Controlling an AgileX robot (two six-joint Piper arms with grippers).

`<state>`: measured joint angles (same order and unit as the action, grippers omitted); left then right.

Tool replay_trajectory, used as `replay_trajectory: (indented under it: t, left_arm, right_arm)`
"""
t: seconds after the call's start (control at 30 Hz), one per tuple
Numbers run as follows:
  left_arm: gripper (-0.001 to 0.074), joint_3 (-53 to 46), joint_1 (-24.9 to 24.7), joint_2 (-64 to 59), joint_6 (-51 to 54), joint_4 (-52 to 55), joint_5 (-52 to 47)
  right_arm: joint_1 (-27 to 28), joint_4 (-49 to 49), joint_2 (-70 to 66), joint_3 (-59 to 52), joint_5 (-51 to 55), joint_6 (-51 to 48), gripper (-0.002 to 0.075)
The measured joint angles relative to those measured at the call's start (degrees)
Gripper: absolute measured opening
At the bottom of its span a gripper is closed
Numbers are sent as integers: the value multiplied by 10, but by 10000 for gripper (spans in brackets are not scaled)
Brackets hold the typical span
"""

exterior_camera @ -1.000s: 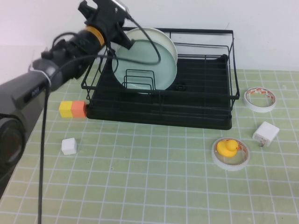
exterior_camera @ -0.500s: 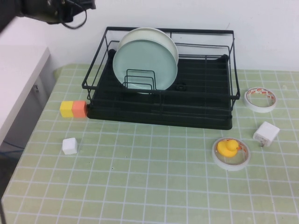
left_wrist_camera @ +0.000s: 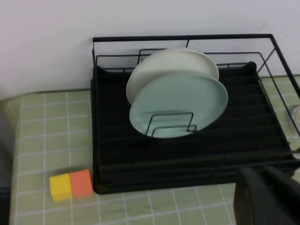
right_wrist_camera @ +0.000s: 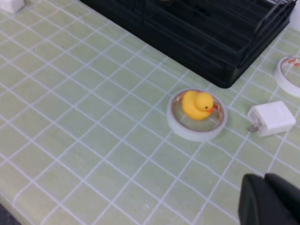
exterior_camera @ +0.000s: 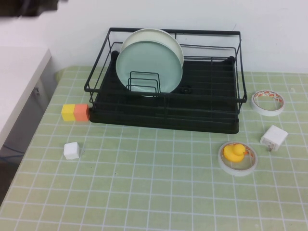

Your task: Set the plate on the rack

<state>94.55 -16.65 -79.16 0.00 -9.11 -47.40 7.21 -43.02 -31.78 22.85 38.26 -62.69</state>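
The left pincer (left_wrist_camera: 267, 194) has pulled away from the plate (exterior_camera: 149, 67) in the rack (exterior_camera: 211, 120); both pincers shut on nothing.

A cream-white round plate (exterior_camera: 166, 37) stands upright at upper centre. On the green gridded counter (exterior_camera: 144, 192), a yellow and orange block pair (exterior_camera: 75, 112) sits at left, a small white cube (exterior_camera: 71, 150) lower left. At right: a yellow rubber duck (exterior_camera: 233, 152) inside a tape roll (exterior_camera: 237, 166), a white charger (exterior_camera: 273, 137), another tape roll (exterior_camera: 267, 102)

Bright, even lighting with soft shadows; a dark blur smears the high view's top-left corner.
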Motion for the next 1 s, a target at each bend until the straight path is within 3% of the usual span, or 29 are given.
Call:
replay_trajectory:
  t: [0.3, 0.47, 0.73, 1.0]
  left_arm:
    - [-1, -399, 0, 278, 32, -76, 207]
    - [-1, -535, 0, 401, 44, -72, 251]
    - [-1, -640, 0, 530, 46, -71, 242]
    - [-1, -685, 0, 556, 46, -71, 174]
  right_arm:
    - [0, 7, 9, -12, 1, 1, -2]
    - [0, 8, 10, -13, 2, 2, -2]
    - [0, 8, 10, -13, 2, 2, -2]
    - [0, 8, 10, -13, 2, 2, -2]
